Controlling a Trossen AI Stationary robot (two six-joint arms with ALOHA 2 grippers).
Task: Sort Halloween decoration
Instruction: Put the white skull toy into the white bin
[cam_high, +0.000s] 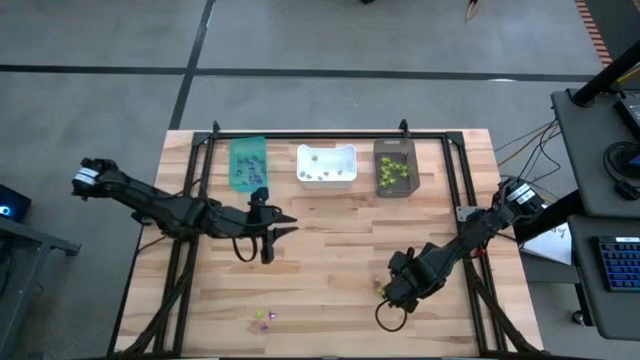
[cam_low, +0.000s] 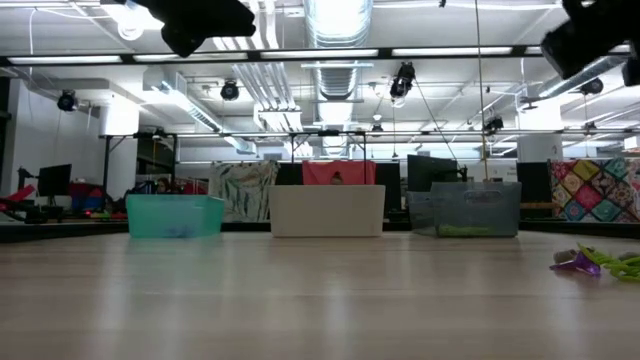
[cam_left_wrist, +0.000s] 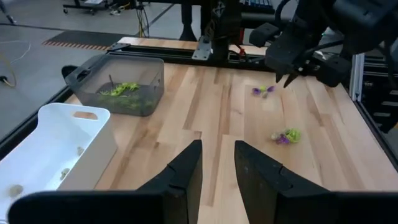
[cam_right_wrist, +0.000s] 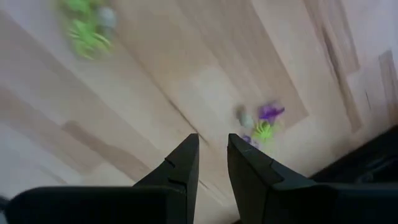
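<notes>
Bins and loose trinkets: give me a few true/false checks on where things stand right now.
1. Three bins stand in a row at the table's far edge: true; teal bin, white bin, dark bin.
2. The dark bin holds purple pieces: false; lime-green ones show in it.
3. Trinkets still lie loose on the table: true; a small cluster sits near the front edge.
4. The right hand holds a trinket: false; nothing shows between its fingers.
5. The left hand is inside the white bin: false; it hovers over bare wood.
</notes>
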